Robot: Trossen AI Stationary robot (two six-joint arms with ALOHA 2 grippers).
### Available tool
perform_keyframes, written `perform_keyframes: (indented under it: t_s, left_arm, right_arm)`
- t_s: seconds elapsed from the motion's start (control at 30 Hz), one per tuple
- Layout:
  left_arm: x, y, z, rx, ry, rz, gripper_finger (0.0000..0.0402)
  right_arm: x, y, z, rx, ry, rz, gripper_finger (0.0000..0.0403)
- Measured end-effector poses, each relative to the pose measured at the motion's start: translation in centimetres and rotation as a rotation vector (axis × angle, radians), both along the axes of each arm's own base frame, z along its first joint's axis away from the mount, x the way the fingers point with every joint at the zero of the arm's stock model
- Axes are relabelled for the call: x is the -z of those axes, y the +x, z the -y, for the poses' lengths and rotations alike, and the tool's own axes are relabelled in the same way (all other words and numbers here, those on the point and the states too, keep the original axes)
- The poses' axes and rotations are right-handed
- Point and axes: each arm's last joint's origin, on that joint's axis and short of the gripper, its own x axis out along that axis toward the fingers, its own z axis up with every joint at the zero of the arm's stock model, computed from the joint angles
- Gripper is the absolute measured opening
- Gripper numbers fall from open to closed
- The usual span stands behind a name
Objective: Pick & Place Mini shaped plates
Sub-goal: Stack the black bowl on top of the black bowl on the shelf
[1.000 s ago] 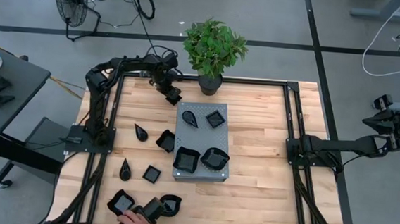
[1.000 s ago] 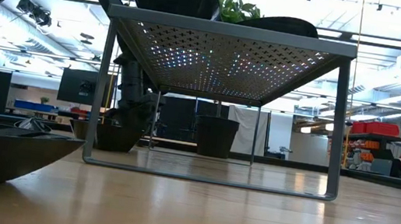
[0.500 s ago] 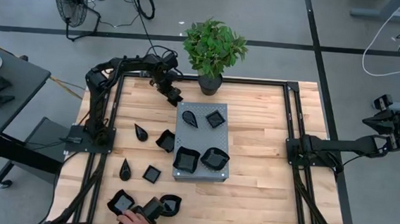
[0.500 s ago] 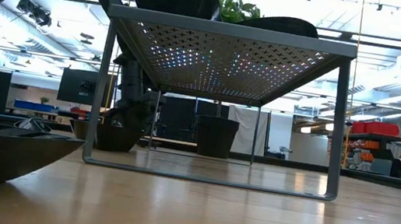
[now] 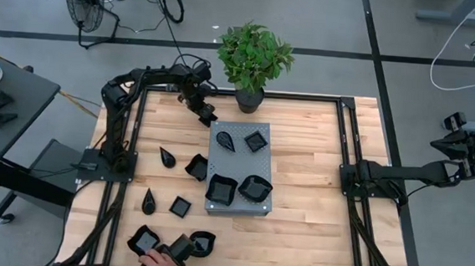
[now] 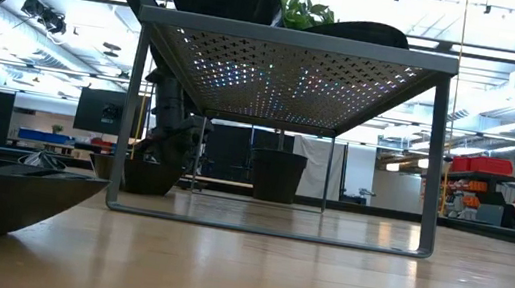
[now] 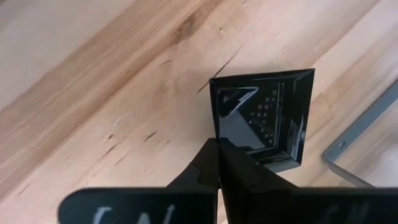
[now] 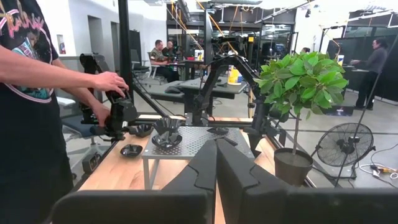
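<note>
A small square black dish [image 7: 264, 115] lies flat on the wooden tabletop [image 5: 306, 230] near its far left corner, just beside the far corner of the grey perforated stand [image 5: 217, 140]. The left gripper [image 7: 219, 163] is down at this dish, its fingers together at the dish's near edge; whether they pinch the rim I cannot tell. Four more black dishes [image 5: 255, 187] sit on top of the stand, and others [image 5: 168, 157] are scattered on the tabletop to its left. A potted plant [image 5: 254, 57] stands at the far edge. A person's hand [image 5: 159, 264] reaches in at the near edge. The right gripper [image 8: 216, 163], fingers together and empty, waits off the tabletop's right side.
</note>
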Motion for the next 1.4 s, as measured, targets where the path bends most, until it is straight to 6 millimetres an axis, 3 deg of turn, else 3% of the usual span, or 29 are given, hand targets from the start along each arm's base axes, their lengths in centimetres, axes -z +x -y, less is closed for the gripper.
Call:
perform_keyframes:
  t_s: [0.2, 0.73, 1.17, 1.4]
  left_arm:
    - [-0.5, -0.3, 0.2, -0.003, -0.015, -0.007, 0.0002]
    - [-4.4, -3.0, -0.1, -0.027, 0.018, 0.009, 0.0001]
    - [-10.7, -5.0, 1.7, -0.068, 0.116, 0.111, 0.0000]
    - [-13.4, -4.7, 3.7, -0.032, 0.118, 0.230, 0.0000]
  right_arm:
    - [0.0, 0.0, 0.0, 0.000, 0.000, 0.000, 0.0016]
    - [0.0, 0.0, 0.0, 0.000, 0.000, 0.000, 0.0016]
    - [0.0, 0.0, 0.0, 0.000, 0.000, 0.000, 0.0016]
    - [0.0, 0.0, 0.0, 0.000, 0.000, 0.000, 0.0016]
